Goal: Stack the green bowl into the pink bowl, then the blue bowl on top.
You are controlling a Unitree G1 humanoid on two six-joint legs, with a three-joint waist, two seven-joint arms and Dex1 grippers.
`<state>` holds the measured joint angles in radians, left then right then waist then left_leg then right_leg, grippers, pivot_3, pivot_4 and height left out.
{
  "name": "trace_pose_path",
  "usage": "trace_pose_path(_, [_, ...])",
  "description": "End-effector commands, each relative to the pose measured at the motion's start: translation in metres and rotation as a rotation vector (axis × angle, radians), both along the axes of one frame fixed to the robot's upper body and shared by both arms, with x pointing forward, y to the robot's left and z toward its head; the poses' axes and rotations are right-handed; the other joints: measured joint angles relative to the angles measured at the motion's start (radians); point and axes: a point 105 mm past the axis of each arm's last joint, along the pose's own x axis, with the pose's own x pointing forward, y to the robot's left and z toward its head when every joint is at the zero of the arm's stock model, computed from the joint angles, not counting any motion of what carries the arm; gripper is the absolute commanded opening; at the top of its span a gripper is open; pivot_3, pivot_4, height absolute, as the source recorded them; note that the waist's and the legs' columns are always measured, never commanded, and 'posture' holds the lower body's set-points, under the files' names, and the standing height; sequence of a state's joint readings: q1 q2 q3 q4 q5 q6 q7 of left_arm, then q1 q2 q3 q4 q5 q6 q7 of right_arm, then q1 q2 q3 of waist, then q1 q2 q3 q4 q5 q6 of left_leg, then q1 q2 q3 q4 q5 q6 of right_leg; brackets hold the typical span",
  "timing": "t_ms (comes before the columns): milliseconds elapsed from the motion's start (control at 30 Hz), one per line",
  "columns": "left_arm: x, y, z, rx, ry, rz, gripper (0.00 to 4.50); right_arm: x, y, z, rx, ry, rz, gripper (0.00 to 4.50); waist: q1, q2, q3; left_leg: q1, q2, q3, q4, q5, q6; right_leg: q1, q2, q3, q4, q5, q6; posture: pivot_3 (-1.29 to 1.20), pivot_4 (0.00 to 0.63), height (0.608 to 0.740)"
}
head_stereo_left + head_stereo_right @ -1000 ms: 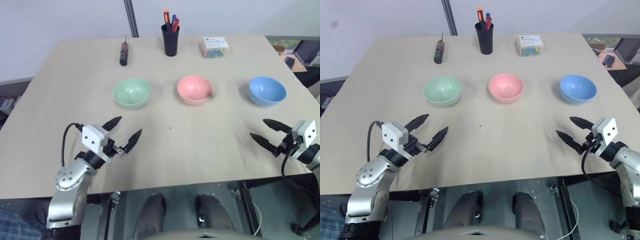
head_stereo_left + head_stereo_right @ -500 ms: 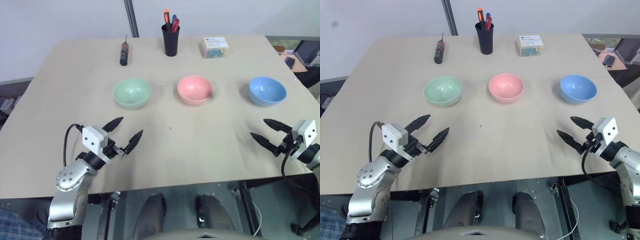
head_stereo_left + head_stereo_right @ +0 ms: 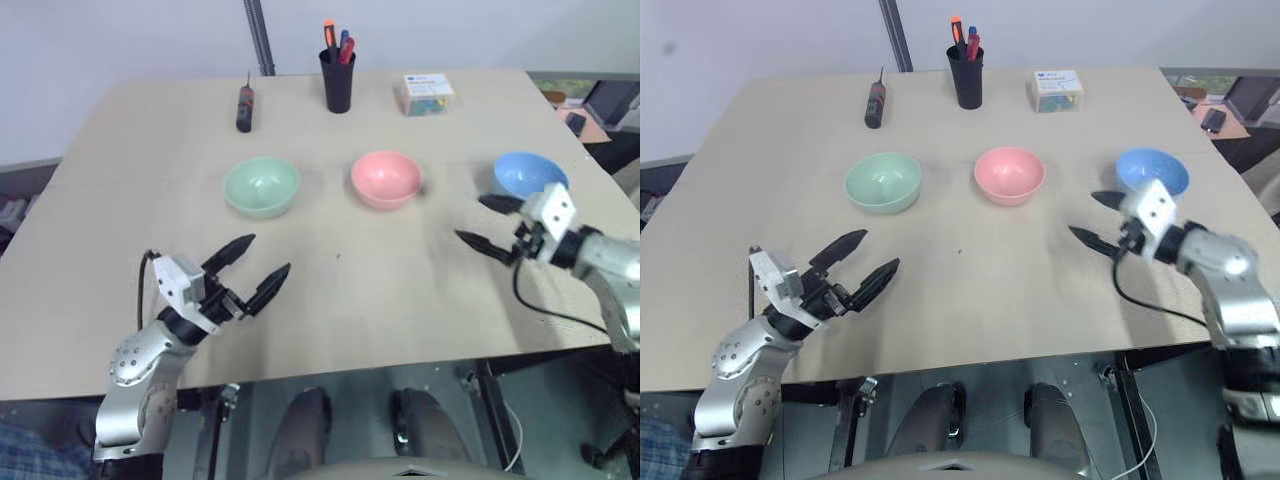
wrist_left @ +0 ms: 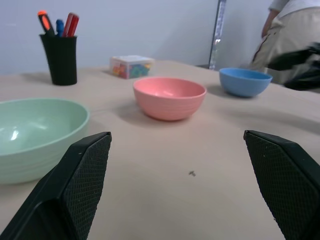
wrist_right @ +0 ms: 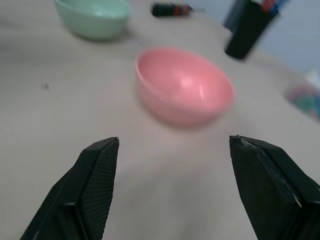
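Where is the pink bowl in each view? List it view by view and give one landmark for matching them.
Left eye view: the pink bowl is mid-table, middle of the bowl row.
Right eye view: mid-table, between the green bowl and the blue bowl.
Left wrist view: upper centre, beyond the fingers.
Right wrist view: centre, large and close.
Shared landmark: the black pen cup at the table's far edge behind it.

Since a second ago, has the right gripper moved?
Yes. The right gripper swung in from the table's near-right edge, toward the pink bowl, now beside the blue bowl.
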<state>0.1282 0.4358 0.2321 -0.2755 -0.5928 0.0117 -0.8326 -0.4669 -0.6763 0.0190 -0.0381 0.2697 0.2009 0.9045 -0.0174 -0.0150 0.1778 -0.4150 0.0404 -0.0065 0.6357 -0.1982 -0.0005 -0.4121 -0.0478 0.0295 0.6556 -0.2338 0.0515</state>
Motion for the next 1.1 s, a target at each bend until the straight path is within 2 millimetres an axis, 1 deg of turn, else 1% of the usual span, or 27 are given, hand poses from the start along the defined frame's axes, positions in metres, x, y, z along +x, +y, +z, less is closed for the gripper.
trace_pose_path(33, [-0.003,-0.002,0.018,-0.022,-0.075,-0.023,4.50,0.014,0.034,0.006,-0.068,-0.023,0.058,3.70,0.002,0.000,0.000,0.000,0.000,-0.001,0.000,0.000,0.000,0.000,0.000,0.000,0.000,0.001,-0.001,0.00,0.150,0.740])
trace_pose_path(67, [-0.003,-0.003,0.019,-0.024,-0.076,-0.026,4.50,0.021,0.042,0.007,-0.084,-0.026,0.059,3.70,0.004,0.000,0.000,-0.001,0.000,-0.001,0.000,0.000,0.000,0.000,0.000,-0.001,0.000,0.001,-0.002,0.00,0.150,0.740])
trace_pose_path(200, [-0.003,-0.004,0.021,-0.026,-0.079,-0.020,4.50,0.038,0.066,0.010,-0.118,-0.012,0.097,3.70,0.007,-0.001,0.000,-0.002,-0.001,-0.001,0.000,0.000,0.000,0.000,0.000,-0.001,-0.001,0.002,-0.003,0.00,0.150,0.740])
trace_pose_path(333, [-0.005,-0.005,0.022,-0.027,-0.087,-0.012,4.50,0.060,0.084,0.008,-0.185,0.015,0.085,3.70,0.001,-0.001,0.000,-0.002,0.000,0.000,0.000,0.000,0.000,0.000,0.000,-0.001,-0.001,0.002,-0.003,0.00,0.150,0.740])
trace_pose_path(467, [-0.010,-0.008,0.026,-0.035,-0.100,-0.010,4.50,0.075,0.089,-0.006,-0.290,0.078,0.056,3.70,0.002,-0.001,0.000,-0.001,0.000,-0.001,-0.001,0.000,0.000,-0.001,0.000,-0.001,0.001,0.002,-0.003,0.00,0.150,0.740])
trace_pose_path(733, [-0.010,-0.007,0.028,-0.036,-0.105,0.001,4.50,0.085,0.099,-0.025,-0.377,0.153,0.056,3.70,-0.002,-0.001,0.001,-0.001,0.000,0.000,-0.001,0.000,0.000,-0.001,0.000,-0.001,0.001,0.002,-0.003,0.00,0.150,0.740])
trace_pose_path(800, [-0.010,-0.007,0.029,-0.031,-0.108,0.001,4.50,0.086,0.100,-0.026,-0.389,0.153,0.060,3.17,-0.002,-0.001,0.001,-0.001,0.000,0.000,-0.001,0.000,0.000,-0.002,0.000,-0.001,0.001,0.002,-0.003,0.00,0.150,0.740])
trace_pose_path(833, [-0.010,-0.006,0.029,-0.026,-0.110,0.001,4.50,0.086,0.101,-0.027,-0.395,0.150,0.068,3.12,-0.002,-0.001,0.001,-0.001,0.000,0.000,-0.001,0.000,0.000,-0.002,0.000,-0.001,0.001,0.002,-0.003,0.00,0.150,0.740])
trace_pose_path(867, [-0.010,-0.006,0.030,-0.023,-0.111,0.002,4.50,0.086,0.101,-0.027,-0.397,0.146,0.074,2.59,-0.002,-0.001,0.001,-0.001,0.000,0.000,-0.001,0.000,0.000,-0.002,0.000,-0.001,0.001,0.002,-0.003,0.00,0.150,0.740])
trace_pose_path(900, [-0.010,-0.005,0.030,-0.022,-0.110,0.004,4.50,0.085,0.102,-0.027,-0.396,0.145,0.080,2.18,-0.002,-0.001,0.001,-0.001,0.000,0.000,-0.001,0.000,0.000,-0.002,0.000,-0.001,0.001,0.002,-0.003,0.00,0.150,0.740])
trace_pose_path(967, [-0.010,-0.005,0.029,-0.018,-0.108,0.007,4.50,0.084,0.104,-0.027,-0.391,0.141,0.087,1.72,-0.003,-0.001,0.001,-0.001,0.000,0.000,-0.001,0.000,0.000,-0.002,0.000,-0.001,0.001,0.002,-0.003,0.00,0.150,0.740])
trace_pose_path(1000, [-0.010,-0.005,0.029,-0.016,-0.108,0.007,4.50,0.083,0.104,-0.028,-0.390,0.140,0.091,1.22,-0.003,0.000,0.001,-0.001,0.000,0.000,-0.001,0.000,0.000,-0.002,0.000,-0.001,0.001,0.002,-0.003,0.00,0.150,0.740])
trace_pose_path(1033, [-0.010,-0.005,0.029,-0.017,-0.107,0.006,4.50,0.083,0.105,-0.028,-0.392,0.140,0.096,0.91,-0.003,0.000,0.001,-0.001,0.000,0.000,-0.001,0.000,0.000,-0.002,0.000,-0.001,0.001,0.002,-0.003,0.00,0.150,0.740])
trace_pose_path(1100, [-0.010,-0.007,0.030,-0.021,-0.109,0.003,4.50,0.081,0.106,-0.029,-0.392,0.135,0.106,0.15,-0.003,0.000,0.001,-0.001,0.000,-0.001,-0.001,0.000,0.000,-0.002,0.000,-0.001,0.001,0.002,-0.003,0.00,0.150,0.740])
